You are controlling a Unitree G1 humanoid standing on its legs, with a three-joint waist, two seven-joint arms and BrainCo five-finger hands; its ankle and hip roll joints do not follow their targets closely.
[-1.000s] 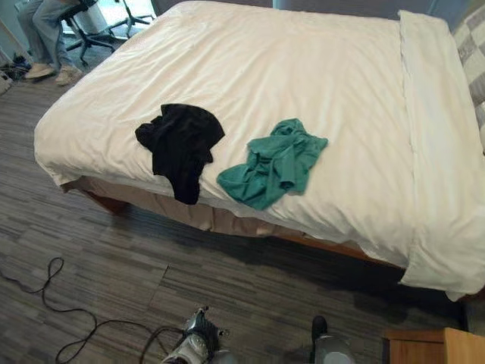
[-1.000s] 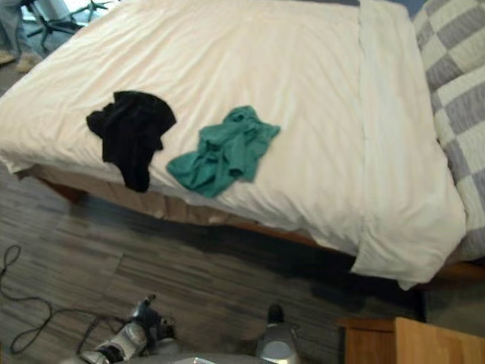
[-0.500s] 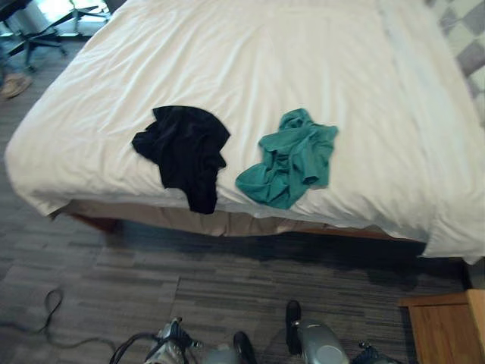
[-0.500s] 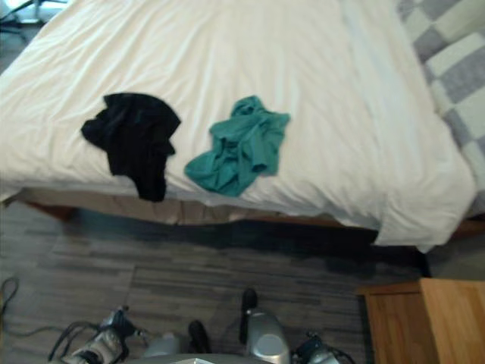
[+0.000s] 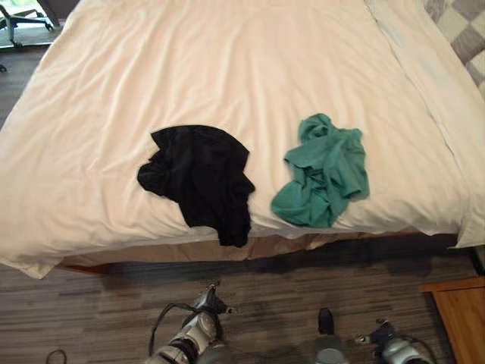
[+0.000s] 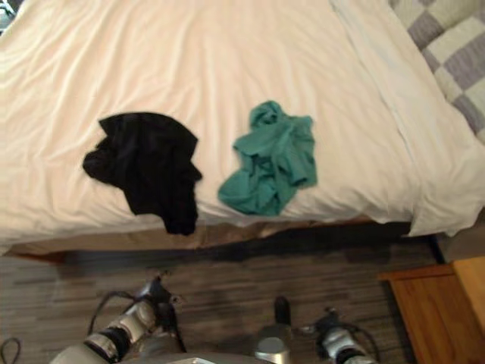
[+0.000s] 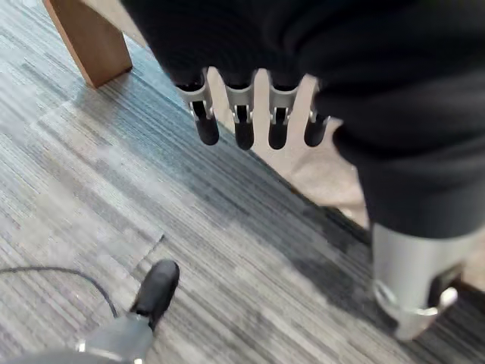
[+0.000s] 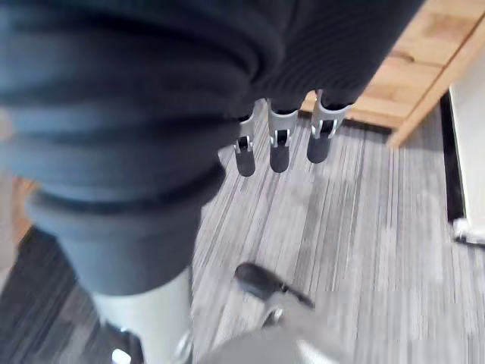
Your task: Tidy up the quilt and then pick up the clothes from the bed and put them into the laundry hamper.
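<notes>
White quilt (image 5: 227, 76) lies smooth over the bed. Black garment (image 5: 201, 178), crumpled, hangs over the bed's near edge; green garment (image 5: 322, 171), bunched, lies beside it, apart. Left hand (image 7: 239, 114) and right hand (image 8: 280, 140) hang empty over the floor, fingers straight.

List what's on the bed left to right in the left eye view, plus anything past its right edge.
Black garment → green garment, both near the front edge of the white quilt → checkered pillow at the top right corner → wooden furniture on the floor at lower right.
</notes>
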